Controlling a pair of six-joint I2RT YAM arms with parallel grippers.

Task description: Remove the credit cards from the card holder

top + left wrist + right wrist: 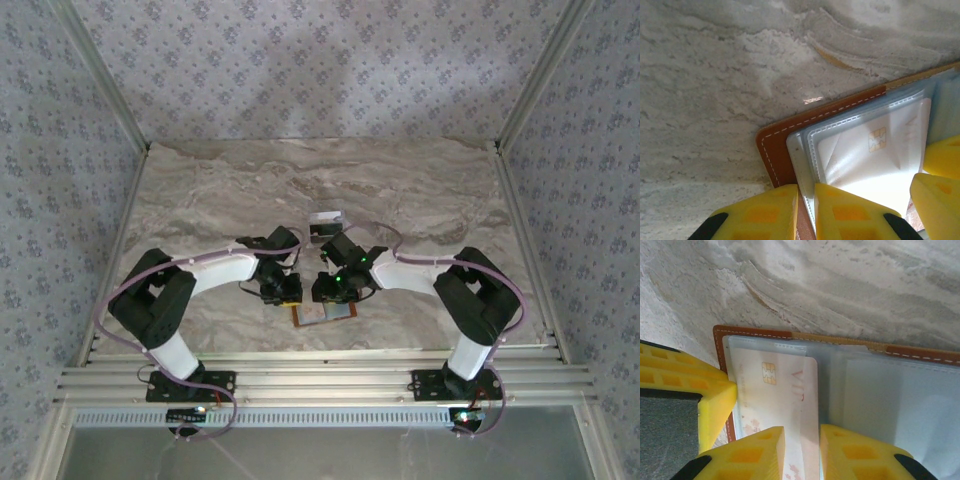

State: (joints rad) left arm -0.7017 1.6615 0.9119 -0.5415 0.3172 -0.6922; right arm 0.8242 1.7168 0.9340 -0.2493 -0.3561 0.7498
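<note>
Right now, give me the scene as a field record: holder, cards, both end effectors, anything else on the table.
card holder: open, lying flat on the marble table, clear sleeves facing up
credit card: whitish-pink, gold chip, lying in the holder
left end effector: at the holder's corner edge, fingers nearly together, grip unclear
right end effector: fingers either side of the card's long edge, grip unclear
rack: farther back on the table, apart from the holder
</note>
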